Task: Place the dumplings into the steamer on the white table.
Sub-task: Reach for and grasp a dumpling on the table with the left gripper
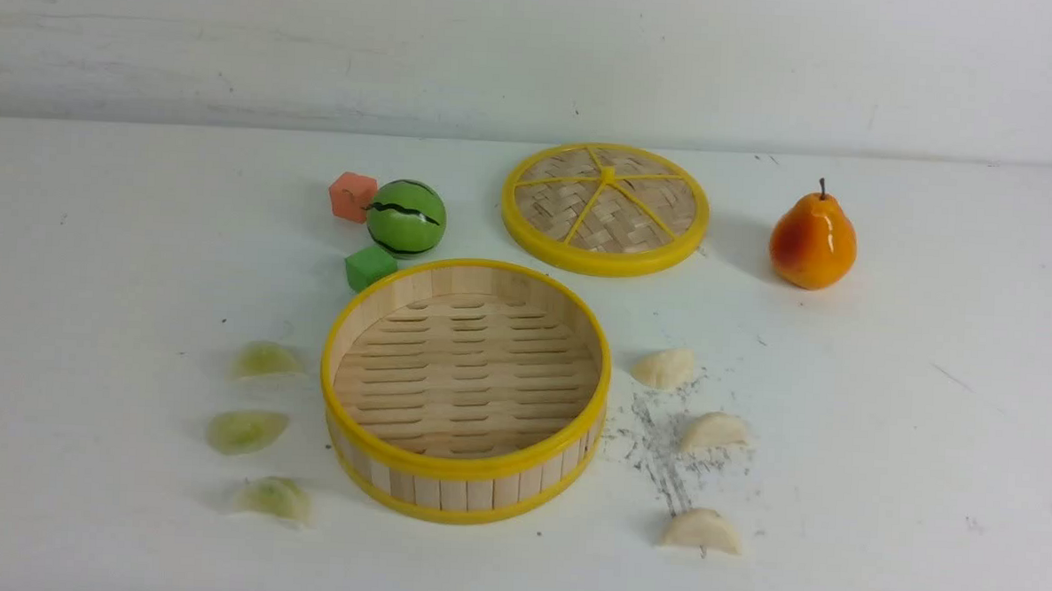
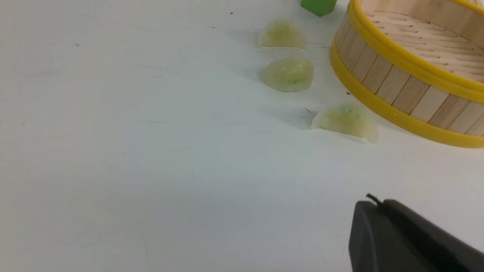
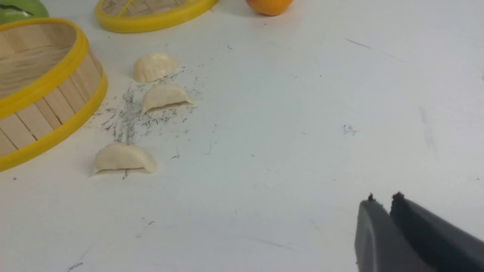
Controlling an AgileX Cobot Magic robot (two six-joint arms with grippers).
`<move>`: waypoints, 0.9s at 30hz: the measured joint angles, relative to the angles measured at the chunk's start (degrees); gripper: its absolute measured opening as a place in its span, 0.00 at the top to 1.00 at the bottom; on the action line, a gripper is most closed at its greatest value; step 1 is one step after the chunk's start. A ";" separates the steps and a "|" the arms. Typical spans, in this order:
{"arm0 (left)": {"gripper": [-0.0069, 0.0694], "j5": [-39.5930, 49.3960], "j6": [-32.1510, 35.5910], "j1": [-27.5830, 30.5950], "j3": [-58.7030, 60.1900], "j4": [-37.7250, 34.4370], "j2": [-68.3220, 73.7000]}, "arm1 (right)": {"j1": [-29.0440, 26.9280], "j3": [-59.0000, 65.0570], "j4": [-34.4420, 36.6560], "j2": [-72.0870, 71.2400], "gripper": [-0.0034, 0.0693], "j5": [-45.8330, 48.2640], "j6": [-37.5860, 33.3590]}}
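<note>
Front view: steamer (image 1: 465,391) empty, dumplings (image 1: 247,430) all on table. Left gripper (image 2: 372,202) pressed together, right gripper (image 3: 382,198) nearly so, both empty. Risk: slick dumplings may squirt out of pinch.

The empty steamer (image 1: 465,391) sits on the white table (image 1: 928,437). Three green dumplings (image 1: 247,430) lie left, three cream-white dumplings (image 1: 714,431) right, seemingly untouched.

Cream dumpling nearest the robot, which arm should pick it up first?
Probably right. That cream dumpling lies on the steamer's right side, and the right gripper looks onto it, empty, with no obstacle between.
</note>
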 joint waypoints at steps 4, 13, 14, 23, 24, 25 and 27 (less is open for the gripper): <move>0.92 0.02 0.00 0.00 0.00 0.00 0.00 | 0.00 0.00 0.00 0.00 0.86 0.00 0.46; 0.92 0.02 0.00 0.00 0.00 0.00 0.00 | 0.00 0.00 0.00 0.00 0.85 0.00 0.46; 0.91 0.02 0.00 0.00 0.00 0.00 0.00 | 0.00 0.00 0.00 0.00 0.85 0.00 0.46; 0.90 0.02 0.00 0.00 0.00 0.00 0.00 | 0.00 0.00 0.00 0.00 0.84 0.00 0.46; 0.90 0.02 0.00 0.00 0.00 0.00 0.00 | 0.00 0.00 0.00 0.00 0.84 0.00 0.46; 0.90 0.02 0.06 0.00 0.00 0.00 0.00 | 0.00 0.00 0.00 0.00 0.84 0.00 0.46; 0.90 0.02 0.19 0.00 0.00 0.00 0.00 | 0.00 0.00 0.00 0.00 0.83 0.00 0.46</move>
